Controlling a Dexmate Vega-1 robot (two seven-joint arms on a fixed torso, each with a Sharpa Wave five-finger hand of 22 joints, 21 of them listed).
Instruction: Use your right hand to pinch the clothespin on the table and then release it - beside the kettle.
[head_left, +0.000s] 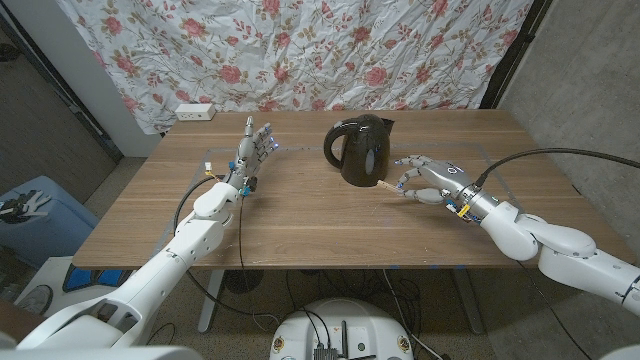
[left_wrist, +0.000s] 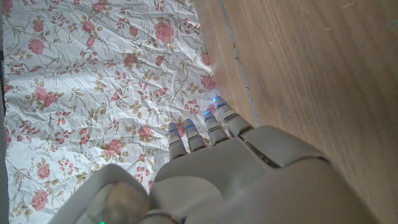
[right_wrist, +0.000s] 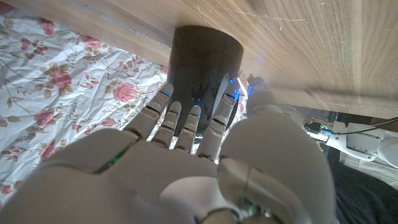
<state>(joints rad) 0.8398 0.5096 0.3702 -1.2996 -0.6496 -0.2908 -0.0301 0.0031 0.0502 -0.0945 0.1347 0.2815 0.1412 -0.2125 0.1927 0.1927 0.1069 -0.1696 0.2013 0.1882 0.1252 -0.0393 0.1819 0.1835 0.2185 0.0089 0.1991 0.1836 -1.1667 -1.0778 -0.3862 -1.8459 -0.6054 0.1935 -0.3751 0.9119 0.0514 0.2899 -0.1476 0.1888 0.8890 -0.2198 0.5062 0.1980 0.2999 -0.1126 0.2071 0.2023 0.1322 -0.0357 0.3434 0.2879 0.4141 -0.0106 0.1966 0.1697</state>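
The wooden table (head_left: 300, 225) has wide bare room across its near half and on both sides. The black kettle (head_left: 360, 148) stands past the middle, toward the far edge, with its handle turned to the robot's left. Behind the far edge hangs a flowered cloth (head_left: 300, 50), and a white power strip (head_left: 194, 112) lies at the far left corner.

The clothespin (head_left: 387, 184) is held above the table just beside the kettle, on the kettle's right. It is a small pale wooden piece; its long axis seems to run roughly left to right, one end toward the kettle and the other toward the right hand (head_left: 428, 178). It is too small to tell which end is the mouth. The right hand's fingertips (head_left: 404, 186) are at the clothespin, with the fingers curled toward it; they pinch it.

The left hand (head_left: 252, 152) is on the left of the kettle, well apart from it, fingers straight and apart, holding nothing.
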